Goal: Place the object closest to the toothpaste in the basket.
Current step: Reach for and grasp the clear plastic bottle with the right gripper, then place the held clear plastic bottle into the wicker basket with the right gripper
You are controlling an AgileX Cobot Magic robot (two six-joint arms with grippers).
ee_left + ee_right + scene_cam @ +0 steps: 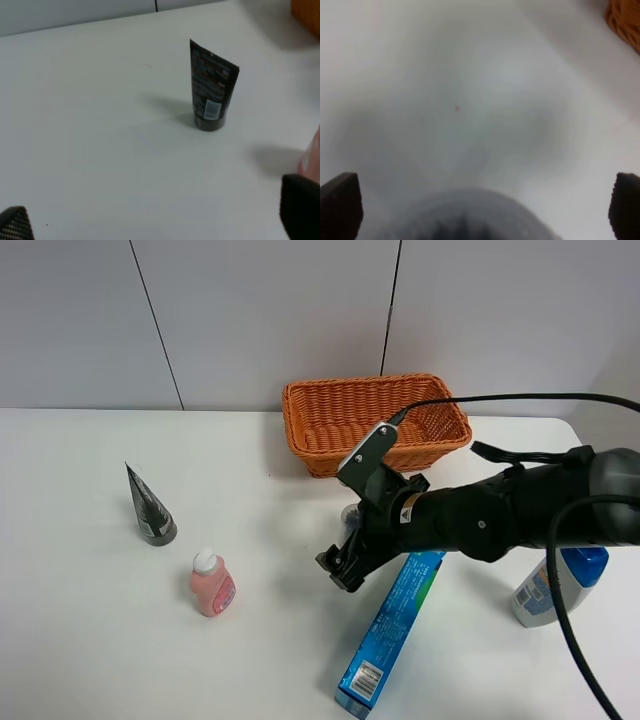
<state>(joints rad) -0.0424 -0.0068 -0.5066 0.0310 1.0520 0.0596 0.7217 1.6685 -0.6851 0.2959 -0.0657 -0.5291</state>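
Fingers (340,202) of the right gripper (341,568) stand wide apart, with a blurred grey rounded object (465,215) between them, on the white table (90,640) near the blue-green toothpaste box (392,635). Left gripper (157,220) fingers are likewise spread, facing an upright black tube (210,95). An orange wicker basket (330,420) sits behind.

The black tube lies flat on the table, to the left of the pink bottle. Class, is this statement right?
No. The black tube stands upright on its cap, not flat, as the left wrist view shows. It is on the table, left of the pink bottle.
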